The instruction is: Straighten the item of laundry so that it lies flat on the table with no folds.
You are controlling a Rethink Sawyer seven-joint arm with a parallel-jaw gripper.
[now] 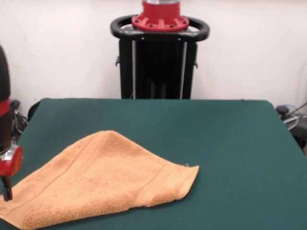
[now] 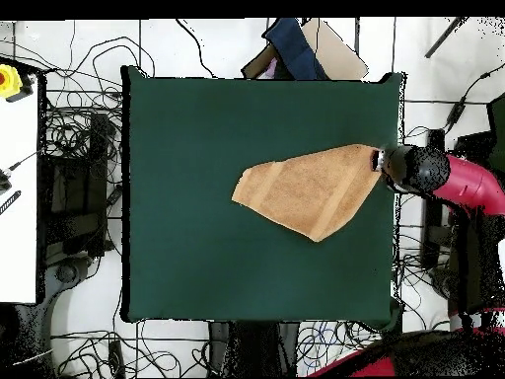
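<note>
The orange-tan towel (image 1: 103, 179) lies on the green table (image 1: 230, 143) toward its front left. It is folded over into an uneven pointed shape, with a corner at its far side and band stripes along its right edge. A tiny white tag shows at its right corner. In the overhead view the towel (image 2: 306, 188) narrows to a tip at the table's (image 2: 197, 247) right edge. My gripper (image 1: 6, 191) is down at the towel's left corner, at the picture's left edge. In the overhead view it (image 2: 380, 160) sits right at the towel's tip. Whether it holds the cloth is hidden.
The black pedestal with its red top (image 1: 158, 52) stands behind the table's far edge. In the overhead view my red arm (image 2: 464, 183) reaches in from the right. Cables cover the floor around the table, a white bench (image 2: 20, 197) stands left, and cardboard with blue cloth (image 2: 296, 49) lies above.
</note>
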